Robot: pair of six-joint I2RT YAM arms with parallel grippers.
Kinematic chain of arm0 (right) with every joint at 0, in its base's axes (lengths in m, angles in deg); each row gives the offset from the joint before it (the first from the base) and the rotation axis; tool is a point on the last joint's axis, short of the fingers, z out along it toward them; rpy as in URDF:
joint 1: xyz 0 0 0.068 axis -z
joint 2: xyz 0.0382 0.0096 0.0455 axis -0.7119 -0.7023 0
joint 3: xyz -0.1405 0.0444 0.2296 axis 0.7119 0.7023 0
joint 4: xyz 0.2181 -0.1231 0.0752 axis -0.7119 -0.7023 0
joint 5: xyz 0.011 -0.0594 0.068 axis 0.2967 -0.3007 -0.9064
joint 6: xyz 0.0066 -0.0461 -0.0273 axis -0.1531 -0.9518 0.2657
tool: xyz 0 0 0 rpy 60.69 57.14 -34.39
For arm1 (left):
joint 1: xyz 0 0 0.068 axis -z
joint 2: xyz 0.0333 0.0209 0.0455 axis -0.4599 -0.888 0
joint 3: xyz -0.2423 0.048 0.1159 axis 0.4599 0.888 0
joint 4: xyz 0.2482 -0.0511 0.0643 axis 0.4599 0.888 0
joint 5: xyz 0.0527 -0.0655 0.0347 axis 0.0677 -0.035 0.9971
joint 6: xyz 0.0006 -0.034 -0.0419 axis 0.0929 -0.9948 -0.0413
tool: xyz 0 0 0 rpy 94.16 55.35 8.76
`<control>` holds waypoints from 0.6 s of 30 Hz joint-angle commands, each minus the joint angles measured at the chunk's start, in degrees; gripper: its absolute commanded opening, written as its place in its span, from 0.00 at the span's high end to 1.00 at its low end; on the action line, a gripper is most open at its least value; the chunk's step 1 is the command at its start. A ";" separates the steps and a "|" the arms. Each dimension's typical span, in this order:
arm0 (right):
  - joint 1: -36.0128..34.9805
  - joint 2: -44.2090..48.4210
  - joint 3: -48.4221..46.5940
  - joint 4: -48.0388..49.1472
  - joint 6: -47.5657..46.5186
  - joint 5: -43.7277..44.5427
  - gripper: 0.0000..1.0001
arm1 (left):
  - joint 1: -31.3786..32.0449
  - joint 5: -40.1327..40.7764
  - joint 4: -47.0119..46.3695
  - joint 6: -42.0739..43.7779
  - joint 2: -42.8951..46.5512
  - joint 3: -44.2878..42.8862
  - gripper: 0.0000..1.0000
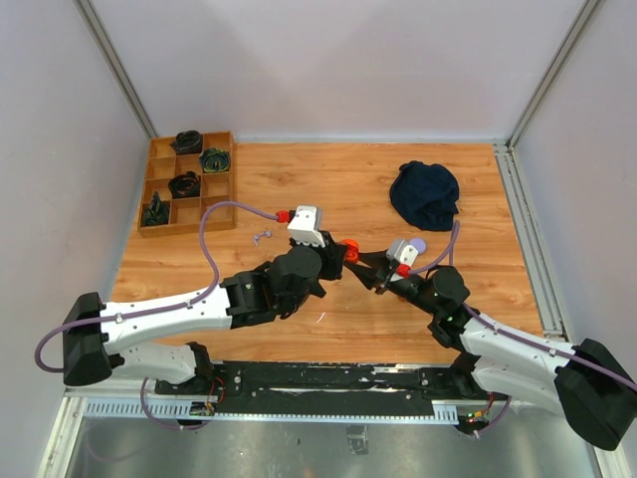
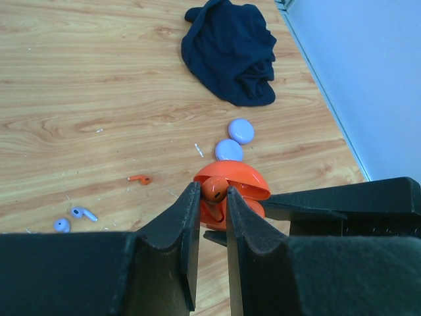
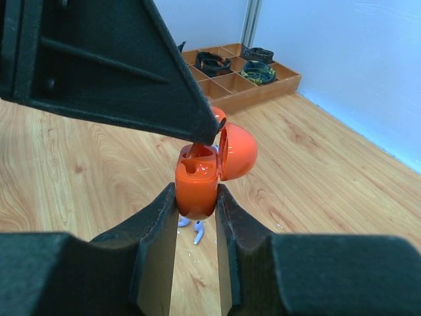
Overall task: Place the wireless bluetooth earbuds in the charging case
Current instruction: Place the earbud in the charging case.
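Right claw (image 3: 196, 197) pinches the orange case (image 3: 197, 179) by its body, lid standing open. Left claw (image 2: 212, 197) is clamped on 1 orange earbud (image 2: 212, 189) just at the case's open mouth. On the wood table (image 2: 99, 79) beyond lie 2 lilac earbuds (image 2: 84, 212), then 1 loose orange earbud (image 2: 139, 178), 2 lilac pucks (image 2: 241, 130) side by side, a dark cloth (image 2: 230, 49), and at the far left corner a divided tray (image 1: 191, 212).
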 commanded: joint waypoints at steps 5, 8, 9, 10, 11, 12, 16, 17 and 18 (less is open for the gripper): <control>1.02 1.32 -0.75 3.16 0.31 0.83 0.92 | 1.92 2.57 -2.58 2.27 -1.11 0.16 0.94; 1.02 1.41 -0.79 3.10 0.31 0.83 0.92 | 2.35 2.75 -2.16 2.75 -1.60 -0.21 0.92; 1.09 1.43 -0.78 3.09 0.31 0.77 0.92 | 2.44 2.61 -2.15 2.88 -1.69 -0.29 0.90; 1.04 1.42 -0.75 3.00 0.31 0.68 0.92 | 2.55 2.46 -2.14 2.98 -1.73 -0.31 0.89; 1.03 1.41 -0.77 2.94 0.31 0.66 0.92 | 2.64 2.32 -2.14 3.06 -1.72 -0.31 0.86; 1.04 1.41 -0.75 2.95 0.31 0.66 0.92 | 2.66 2.25 -2.22 3.08 -1.67 -0.31 0.84; 1.03 1.41 -0.70 2.83 0.31 0.66 0.92 | 2.75 1.90 -2.15 3.05 -1.32 -0.31 0.74; 1.01 1.41 -0.60 2.79 0.35 0.66 0.92 | 2.75 1.82 -2.02 2.96 -1.20 -0.24 0.72; 1.04 1.41 -0.57 2.75 0.31 0.74 0.92 | 2.75 1.67 -1.95 2.81 -1.11 -0.22 0.71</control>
